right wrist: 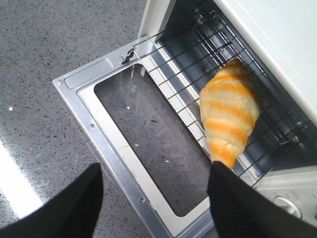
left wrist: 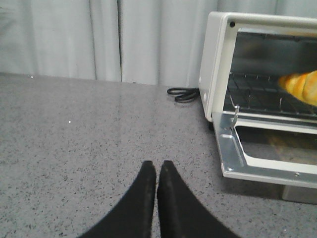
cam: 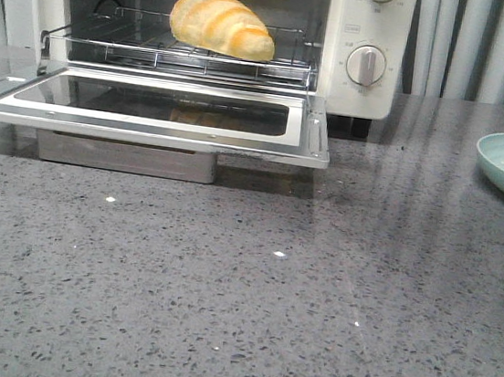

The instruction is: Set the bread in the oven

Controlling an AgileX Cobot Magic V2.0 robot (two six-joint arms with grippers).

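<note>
Bread (cam: 223, 23), one piece, lies on oven (cam: 367, 37) rack; left claw (left wrist: 157, 173) pressed together, right claw (right wrist: 156, 191) spread.

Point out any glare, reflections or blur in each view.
Front view: pale streaks of reflected light run down the grey table, and the open oven door glass mirrors the bread. Left wrist view: even light, but the bread at the edge looks soft. Right wrist view: a bright glare band on the table; the right tool is blurred.
</note>
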